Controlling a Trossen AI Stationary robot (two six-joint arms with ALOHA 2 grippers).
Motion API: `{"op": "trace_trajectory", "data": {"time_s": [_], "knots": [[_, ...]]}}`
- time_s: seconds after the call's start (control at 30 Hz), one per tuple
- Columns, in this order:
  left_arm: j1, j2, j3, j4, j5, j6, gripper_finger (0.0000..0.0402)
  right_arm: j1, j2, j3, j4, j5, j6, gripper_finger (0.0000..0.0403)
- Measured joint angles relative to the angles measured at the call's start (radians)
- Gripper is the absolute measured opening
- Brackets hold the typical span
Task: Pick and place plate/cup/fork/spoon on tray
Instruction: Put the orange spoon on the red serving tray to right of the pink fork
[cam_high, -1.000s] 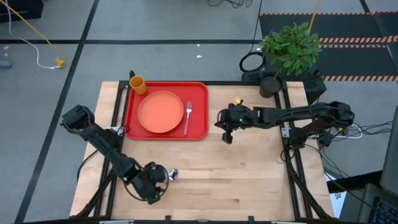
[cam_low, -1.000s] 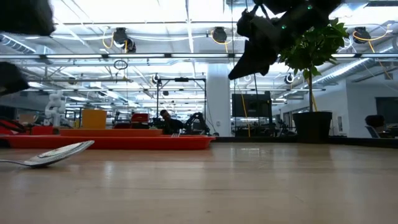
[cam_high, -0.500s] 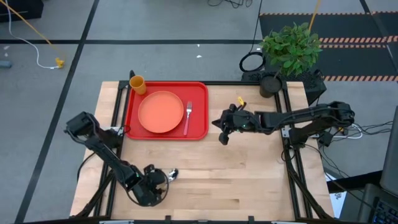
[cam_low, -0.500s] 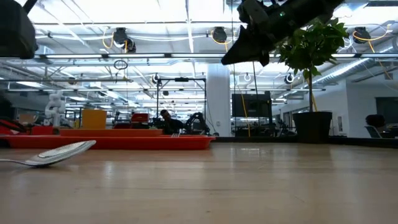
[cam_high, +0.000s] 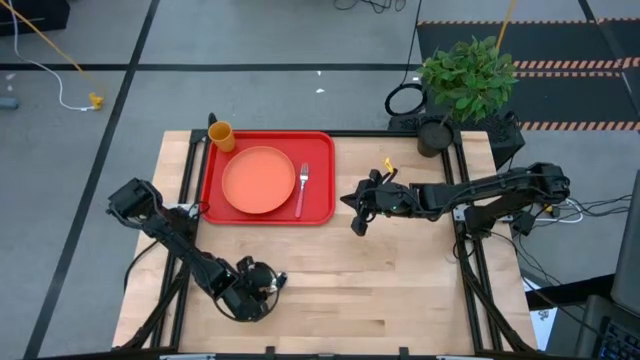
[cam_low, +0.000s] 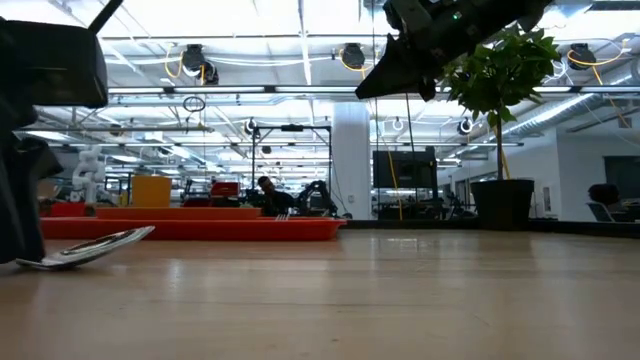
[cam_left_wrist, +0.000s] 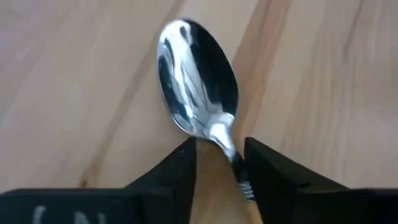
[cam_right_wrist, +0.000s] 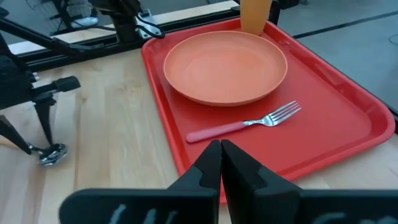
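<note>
With fingers (cam_left_wrist: 180, 171) either side of the spoon (cam_left_wrist: 198, 84) neck on the worktop (cam_high: 400, 290), left tool (cam_left_wrist: 217, 167) partly apart; grip unconfirmed. Right tool (cam_right_wrist: 221, 163) together, raised right of tray (cam_high: 318, 160).

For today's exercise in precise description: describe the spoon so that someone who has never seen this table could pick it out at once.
Start from the red tray at the far left of the wooden table, then come to the table's near edge on the same side. There the left gripper straddles the neck of the spoon, which lies on bare wood. Unlike the fork on the tray, it has a shiny oval bowl, not tines.
</note>
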Motion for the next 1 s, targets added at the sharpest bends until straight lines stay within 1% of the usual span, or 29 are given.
{"op": "trace_trajectory", "data": {"time_s": [0.2, 0.33, 0.5, 0.63, 0.77, 1.0], "knots": [[-0.002, 0.0, 0.001, 0.01, 0.038, 0.062, 0.0088, 0.0, 0.0, 0.0, 0.0, 0.0, -0.008, 0.0004], [0.021, 0.0, 0.001, 0.01, 0.034, 0.138, 0.0051, 0.0, 0.0, 0.0, 0.0, -0.002, -0.013, 0.0004], [0.077, -0.004, 0.005, 0.024, 0.016, 0.245, 0.001, 0.0, 0.0, 0.0, 0.011, -0.003, -0.014, 0.0004], [0.124, -0.007, 0.004, 0.041, 0.035, 0.344, 0.0005, 0.0, 0.0, 0.0, 0.039, -0.003, -0.03, 0.0004], [0.175, -0.015, 0.003, 0.067, 0.116, 0.404, 0.0003, 0.0, 0.0, 0.001, 0.056, -0.002, -0.031, 0.0004], [0.216, -0.025, 0.001, 0.069, 0.131, 0.45, 0.0001, 0.0, 0.001, 0.001, 0.056, -0.001, -0.03, 0.0004]]}}
